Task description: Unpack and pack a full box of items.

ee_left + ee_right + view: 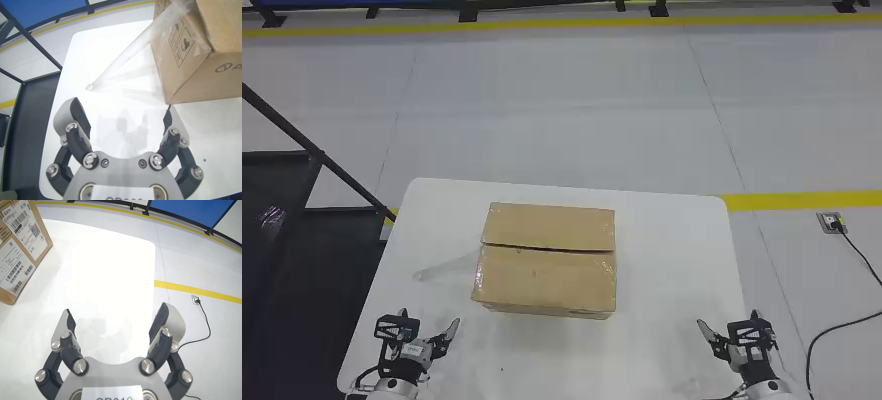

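Note:
A brown cardboard box (547, 260) stands in the middle of the white table (672, 250), its top flaps folded down with a seam across the middle. A strip of clear tape (122, 56) hangs from the box's side (189, 56) and trails onto the table. My left gripper (422, 338) is at the table's near left corner, open and empty (122, 111), a short way from the box. My right gripper (739, 335) is at the near right corner, open and empty (115, 317). Several labels cover the box side (20, 247) facing the right arm.
Left of the table stand a black surface (302, 280) and a dark metal frame (292, 135). A cable (206, 325) runs from a floor socket (831, 222) on the right. Yellow lines (802, 200) mark the grey floor. Bare tabletop lies on both sides of the box.

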You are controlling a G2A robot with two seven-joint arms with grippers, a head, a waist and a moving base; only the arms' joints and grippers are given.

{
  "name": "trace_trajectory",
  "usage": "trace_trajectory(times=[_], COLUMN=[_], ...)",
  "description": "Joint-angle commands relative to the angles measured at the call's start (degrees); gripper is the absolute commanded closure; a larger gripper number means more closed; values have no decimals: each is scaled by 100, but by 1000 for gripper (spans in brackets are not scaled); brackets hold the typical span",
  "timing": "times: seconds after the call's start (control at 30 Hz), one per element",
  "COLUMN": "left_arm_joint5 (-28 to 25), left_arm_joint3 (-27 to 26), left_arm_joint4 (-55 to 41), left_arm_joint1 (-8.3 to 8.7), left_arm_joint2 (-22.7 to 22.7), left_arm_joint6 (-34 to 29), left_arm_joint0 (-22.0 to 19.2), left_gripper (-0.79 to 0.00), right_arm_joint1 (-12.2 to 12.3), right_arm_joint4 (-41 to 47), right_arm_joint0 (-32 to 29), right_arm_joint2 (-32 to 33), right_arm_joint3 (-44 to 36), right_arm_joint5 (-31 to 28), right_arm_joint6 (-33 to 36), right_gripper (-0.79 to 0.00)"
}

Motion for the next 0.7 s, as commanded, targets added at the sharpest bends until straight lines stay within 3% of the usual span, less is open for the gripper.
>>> trace_trajectory(times=[0.0, 0.43, 0.67], left_arm_joint5=[0, -10, -13], left_arm_joint3=[0, -4, 2], left_arm_joint4=[0, -13, -454], left_arm_joint1=[0, -1, -29], left_arm_joint2=[0, 1, -228], left_arm_joint6=[0, 13, 393], left_arm_joint0=[0, -1, -110], left_gripper=[-785, -785, -785], right_arm_joint1=[0, -5, -12], right_arm_joint4=[0, 60, -294], right_arm_joint0=[0, 18, 135], right_arm_joint2=[0, 2, -365], right_arm_joint3=[0, -41, -873], right_arm_joint5=[0, -13, -552], right_arm_joint6=[0, -12, -129], right_gripper=[-784, -785, -785])
